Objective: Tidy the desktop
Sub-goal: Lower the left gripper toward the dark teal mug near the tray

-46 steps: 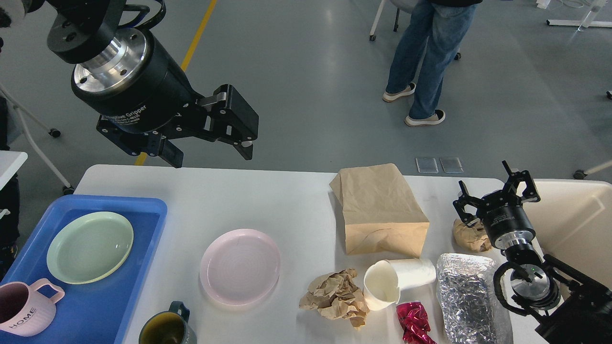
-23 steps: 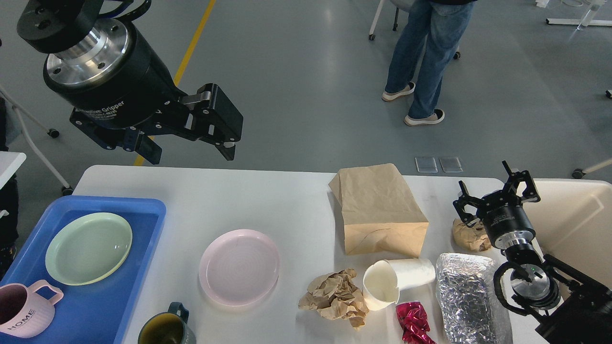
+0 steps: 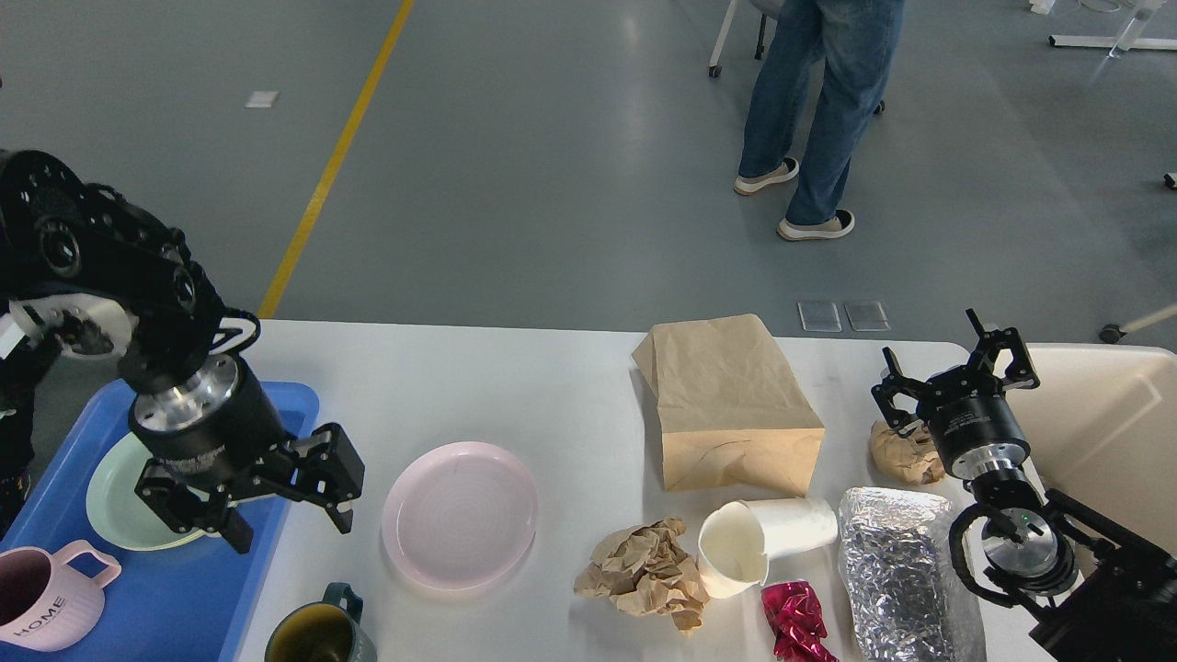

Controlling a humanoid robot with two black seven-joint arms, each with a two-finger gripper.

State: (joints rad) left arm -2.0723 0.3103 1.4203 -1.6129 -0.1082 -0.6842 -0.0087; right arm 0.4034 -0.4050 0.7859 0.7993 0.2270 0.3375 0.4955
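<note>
Left tool, fingers spread wide and holding nothing, hangs over the right rim of the blue tray; the pink plate lies just to its right on the white desk, clearly the left arm's reach. Far right, the right tool, also wide, hovers by a crumpled paper wad

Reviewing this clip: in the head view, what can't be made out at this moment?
- Green plate in the blue tray: partly hidden by the left pincer.
- Dark mug: cut off by the bottom edge; pink mug: by the left edge.
- Small crumpled paper: partly behind the right pincer; contact cannot be told.
- Beige bin: cut off by the right edge.
- Person: legs only.
</note>
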